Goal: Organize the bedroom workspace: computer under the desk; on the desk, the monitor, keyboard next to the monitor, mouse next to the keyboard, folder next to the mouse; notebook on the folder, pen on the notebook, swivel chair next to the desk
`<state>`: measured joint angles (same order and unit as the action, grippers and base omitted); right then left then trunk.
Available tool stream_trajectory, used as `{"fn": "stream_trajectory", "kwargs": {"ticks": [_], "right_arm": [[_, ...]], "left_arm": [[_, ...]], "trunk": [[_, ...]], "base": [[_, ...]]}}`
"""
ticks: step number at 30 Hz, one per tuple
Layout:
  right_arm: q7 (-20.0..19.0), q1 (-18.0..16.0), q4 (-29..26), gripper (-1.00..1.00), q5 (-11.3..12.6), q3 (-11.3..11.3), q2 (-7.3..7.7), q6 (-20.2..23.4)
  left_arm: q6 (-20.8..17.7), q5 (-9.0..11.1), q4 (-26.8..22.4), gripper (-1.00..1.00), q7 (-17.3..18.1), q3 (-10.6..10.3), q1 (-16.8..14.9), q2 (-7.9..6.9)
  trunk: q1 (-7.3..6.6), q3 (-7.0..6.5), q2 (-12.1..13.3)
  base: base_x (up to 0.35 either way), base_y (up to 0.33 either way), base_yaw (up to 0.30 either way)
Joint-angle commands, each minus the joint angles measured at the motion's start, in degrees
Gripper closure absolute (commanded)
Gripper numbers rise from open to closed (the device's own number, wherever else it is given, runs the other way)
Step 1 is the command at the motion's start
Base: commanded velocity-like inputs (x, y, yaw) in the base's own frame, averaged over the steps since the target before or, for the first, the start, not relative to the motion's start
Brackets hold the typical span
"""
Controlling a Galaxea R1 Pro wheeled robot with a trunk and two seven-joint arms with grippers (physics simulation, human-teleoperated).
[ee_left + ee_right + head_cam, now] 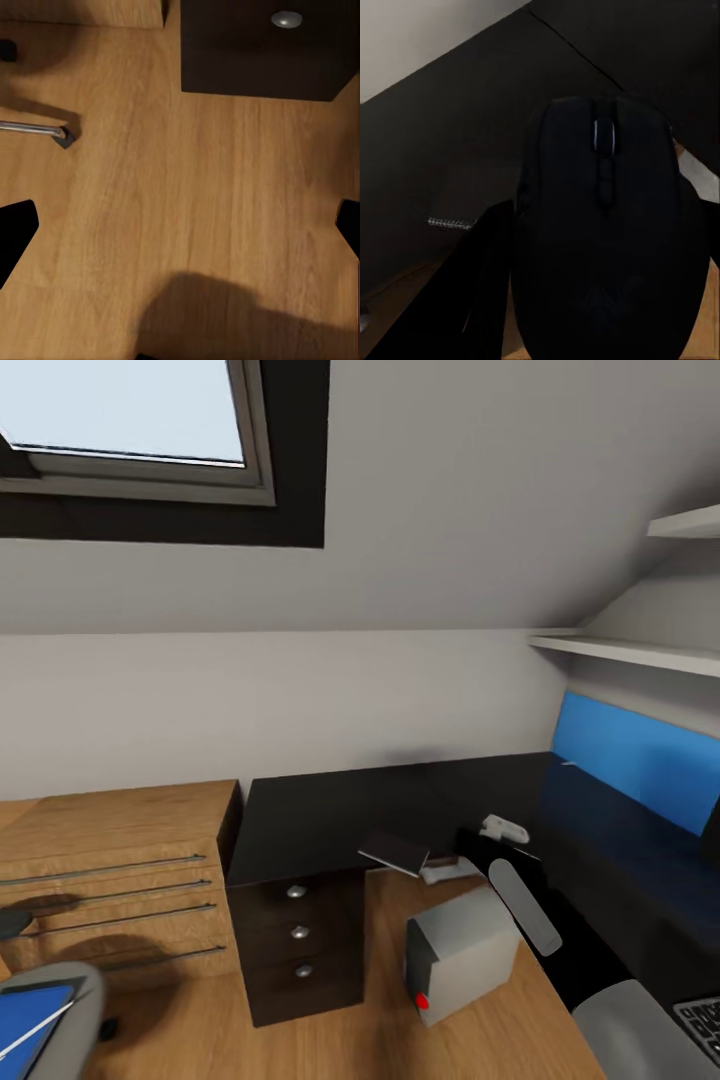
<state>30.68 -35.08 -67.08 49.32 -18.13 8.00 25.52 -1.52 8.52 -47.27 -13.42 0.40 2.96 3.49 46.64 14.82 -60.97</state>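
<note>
The mouse [604,232] sits pinched in the right claw [592,300], its scroll wheel facing the right wrist camera and one dark finger [484,277] pressed along its side. Behind it runs the black surface [457,142] of the desk, with the spiral edge of the notebook [450,223] showing just past the finger.

From the head, the surface [330,810] is a black corner top. The notebook [394,853] lies at its front edge, jutting over the inner corner. A small white part of the right claw shows over the right wing of the surface, near that same corner. Below, the computer [462,952] stands tilted on the wooden floor [300,1040] just off the surface's inner corner, red button toward the camera. Black drawers [297,940] with silver knobs sit under the left end, beside a light wooden cabinet [110,880].

At the lower left corner the blue folder [30,1020] lies on the swivel chair [85,1000], with the pen [40,1028] across it. The keyboard [705,1020] peeks in at the lower right.

The left claw [180,232] hangs spread wide over bare floor, its dark fingertips [15,232] at the frame's sides, empty.
</note>
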Motion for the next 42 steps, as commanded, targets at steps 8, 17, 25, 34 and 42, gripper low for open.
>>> {"fn": "stream_trajectory", "kwargs": {"ticks": [8,17,25,34,42], "right_arm": [[7.7,-0.1,6.1,1.0,-2.5,0.2,0.14,-14.5],[8.9,-0.4,18.4,1.0,-10.0,1.3,-0.18,-30.9],[8.8,-0.4,18.7,1.0,-10.9,1.3,-0.27,-31.6],[8.3,-0.6,26.6,1.0,-10.9,1.7,-0.01,-37.2],[5.2,-2.6,36.5,1.0,-11.2,1.7,0.03,-45.5]], "left_arm": [[-0.2,0.4,-0.2,-1.0,-0.1,0.0,0.0,-0.01],[-0.1,0.4,-0.2,-1.0,-0.3,0.0,0.0,-0.06],[-0.1,0.4,-0.2,-1.0,-0.3,0.1,0.0,-0.06],[-0.1,0.4,-0.2,-1.0,-0.3,0.1,0.0,-0.06],[-0.1,0.5,-0.1,-1.0,-0.3,0.0,0.0,0.01]], "trunk": [[0.01,0.5,-0.1],[0.01,1.01,-0.1],[0.01,1.08,-0.1],[0.01,1.58,-0.1],[0.01,2.17,-0.1]], "base": [[0.0,0.0,-0.225],[0.0,0.0,-0.119],[0.0,0.0,-0.036],[0.0,0.0,-0.227],[0.0,0.0,-0.107]]}}
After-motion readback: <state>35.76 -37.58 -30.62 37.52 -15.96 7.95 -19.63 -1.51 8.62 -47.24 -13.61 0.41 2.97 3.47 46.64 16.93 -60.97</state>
